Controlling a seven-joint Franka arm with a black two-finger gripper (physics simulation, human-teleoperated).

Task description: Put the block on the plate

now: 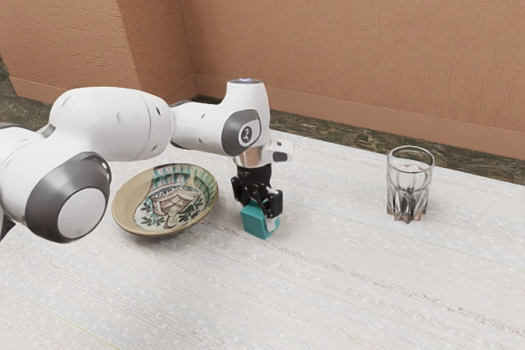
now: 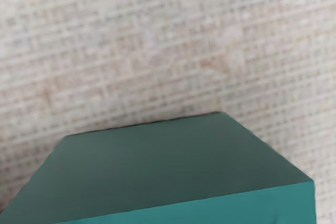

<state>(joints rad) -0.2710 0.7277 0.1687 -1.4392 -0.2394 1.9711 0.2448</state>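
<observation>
Block (image 1: pixel 255 222) right at claw (image 1: pixel 260 215), just beside plate (image 1: pixel 125 207)
Both toward exterior view's right of plate; can't tell how far open claw is or if block is gripped

Open tabletop (image 1: pixel 340 223) between the gripper (image 1: pixel 261 217) and the upright glass (image 1: pixel 409 186) leaves room to pass. Toward the exterior view's left, the raised rim of the plate (image 1: pixel 125 212) obstructs a low path.

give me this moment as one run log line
gripper at teal block | block off plate, beside it | firm grip: cannot tell | glass apart on table
</observation>
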